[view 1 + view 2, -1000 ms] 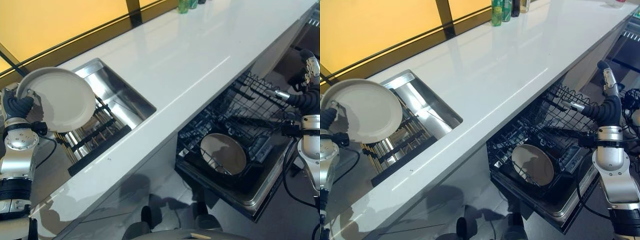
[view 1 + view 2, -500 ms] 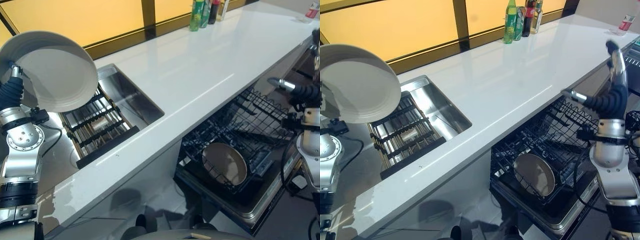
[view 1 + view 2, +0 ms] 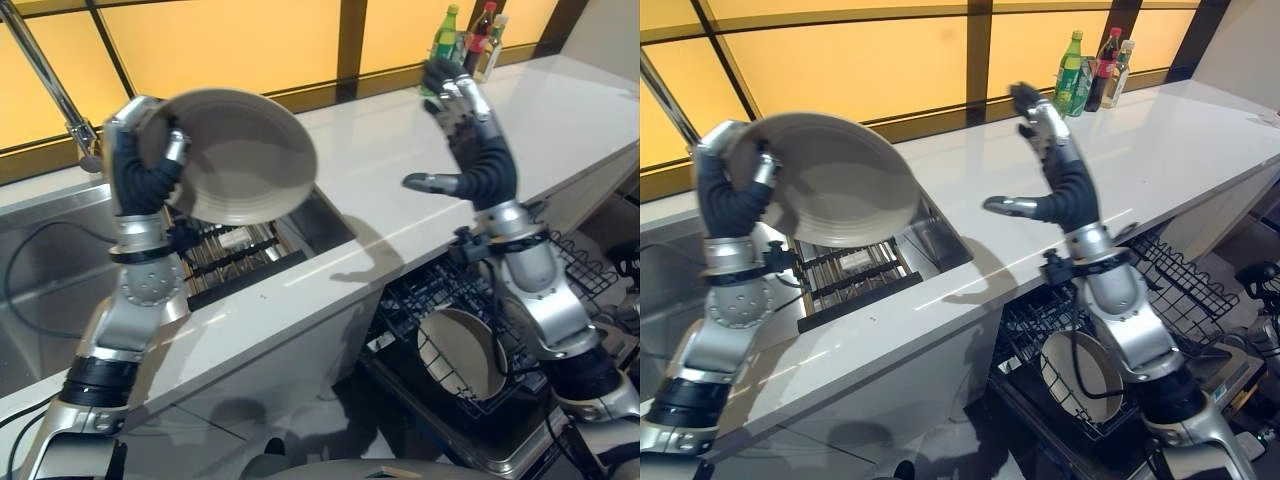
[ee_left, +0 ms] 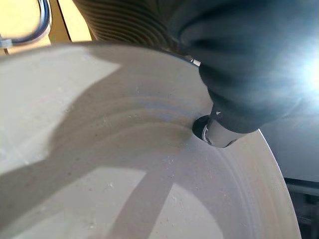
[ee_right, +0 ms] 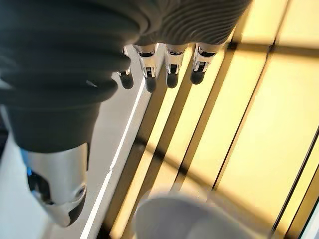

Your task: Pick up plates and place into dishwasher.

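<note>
Fingers [image 3: 172,150] round raised plate [image 3: 235,155]; another plate [image 3: 462,352] in dishwasher rack [image 3: 420,300].

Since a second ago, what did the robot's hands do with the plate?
The left hand kept its grip on the plate and carried it up from beside the sink toward the middle. The right hand rose from over the dishwasher rack to above the counter, fingers open, reaching toward the plate. The camera also shifted. The plate in the rack stayed put, as did the bottles.
</note>
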